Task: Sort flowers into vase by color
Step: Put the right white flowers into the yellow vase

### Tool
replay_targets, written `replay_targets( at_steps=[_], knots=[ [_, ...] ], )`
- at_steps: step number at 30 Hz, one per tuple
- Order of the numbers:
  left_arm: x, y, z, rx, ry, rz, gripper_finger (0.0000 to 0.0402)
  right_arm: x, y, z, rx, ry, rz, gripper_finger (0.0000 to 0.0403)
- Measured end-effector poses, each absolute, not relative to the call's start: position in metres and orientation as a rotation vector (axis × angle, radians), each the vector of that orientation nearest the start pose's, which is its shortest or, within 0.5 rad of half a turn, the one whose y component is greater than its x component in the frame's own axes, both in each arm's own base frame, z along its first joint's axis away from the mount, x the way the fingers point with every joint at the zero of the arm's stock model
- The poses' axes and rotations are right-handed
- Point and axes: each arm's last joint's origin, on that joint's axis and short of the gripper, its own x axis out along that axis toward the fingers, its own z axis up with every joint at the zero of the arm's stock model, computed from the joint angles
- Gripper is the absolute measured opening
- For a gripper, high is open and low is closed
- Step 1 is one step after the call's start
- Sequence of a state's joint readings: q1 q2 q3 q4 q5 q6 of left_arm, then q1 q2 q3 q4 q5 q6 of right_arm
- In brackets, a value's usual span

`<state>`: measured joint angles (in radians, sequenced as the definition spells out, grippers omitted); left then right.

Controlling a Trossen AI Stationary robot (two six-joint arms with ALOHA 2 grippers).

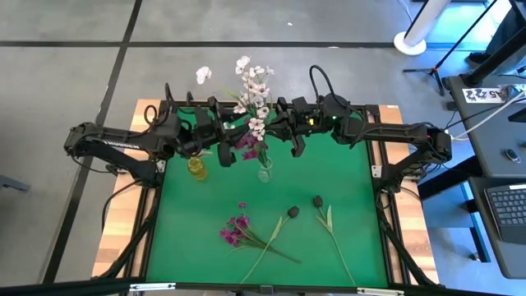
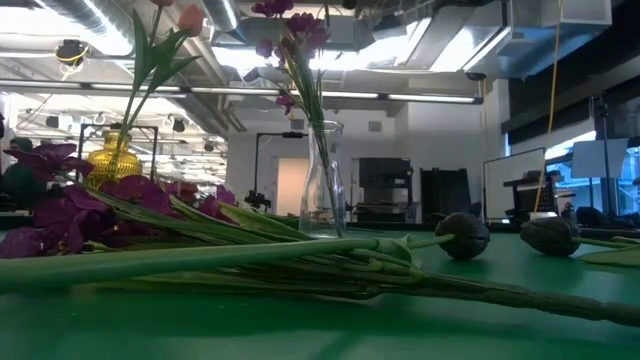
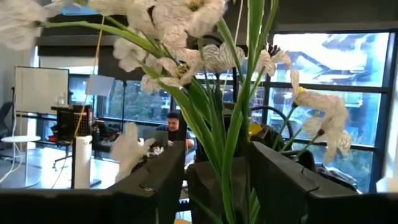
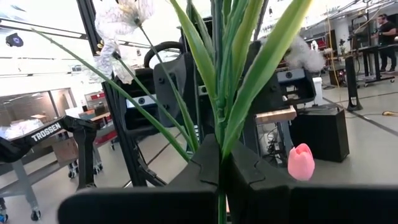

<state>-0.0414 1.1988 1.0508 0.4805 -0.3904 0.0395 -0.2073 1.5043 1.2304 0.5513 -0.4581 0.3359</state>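
A sprig of white flowers (image 1: 255,90) on green stems is held up over the table's far middle, where both arms meet. My right gripper (image 4: 221,180) is shut on its stems. My left gripper (image 3: 217,186) is open, with one finger on each side of the same stems (image 3: 233,143) and a gap to each. A clear vase (image 1: 265,170) holds magenta flowers (image 2: 290,30). A yellow vase (image 1: 197,168) holds a pink tulip (image 2: 190,18). Magenta flowers (image 1: 238,230) and two dark-headed stems (image 1: 292,212) lie flat on the green mat. My right gripper pinches the bundle of green stems and leaves (image 4: 219,146) between its two fingers. The fingers come about level from the table's right and lie across the stems. One stem (image 4: 221,211) passes on beyond the fingers. The sprig is lifted clear of the table, blooms up.
Both vases stand just nearer than the grippers. The loose flowers cover the mat's near middle. A black frame (image 1: 386,177) runs around the green mat (image 1: 345,189), and cables loop over the right arm.
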Motion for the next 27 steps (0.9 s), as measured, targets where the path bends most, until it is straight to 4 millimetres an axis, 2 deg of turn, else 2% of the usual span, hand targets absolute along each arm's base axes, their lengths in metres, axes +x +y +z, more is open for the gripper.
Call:
replay_targets(
  at_steps=[16,23,27],
  knots=[
    [0.2647,0.0002,0.4038,-0.037,-0.323,0.352,0.0009,0.3399,-0.0587,0.3841,0.241,-0.219,0.287,0.0003],
    [0.2648,-0.0004,0.4038,-0.034,-0.324,0.335,0.0001,0.34,-0.0587,0.3839,0.242,-0.217,0.287,0.0009],
    [0.2648,-0.0004,0.4038,-0.034,-0.324,0.335,0.0001,0.3399,-0.0584,0.3839,0.241,-0.215,0.295,0.0046]
  ],
)
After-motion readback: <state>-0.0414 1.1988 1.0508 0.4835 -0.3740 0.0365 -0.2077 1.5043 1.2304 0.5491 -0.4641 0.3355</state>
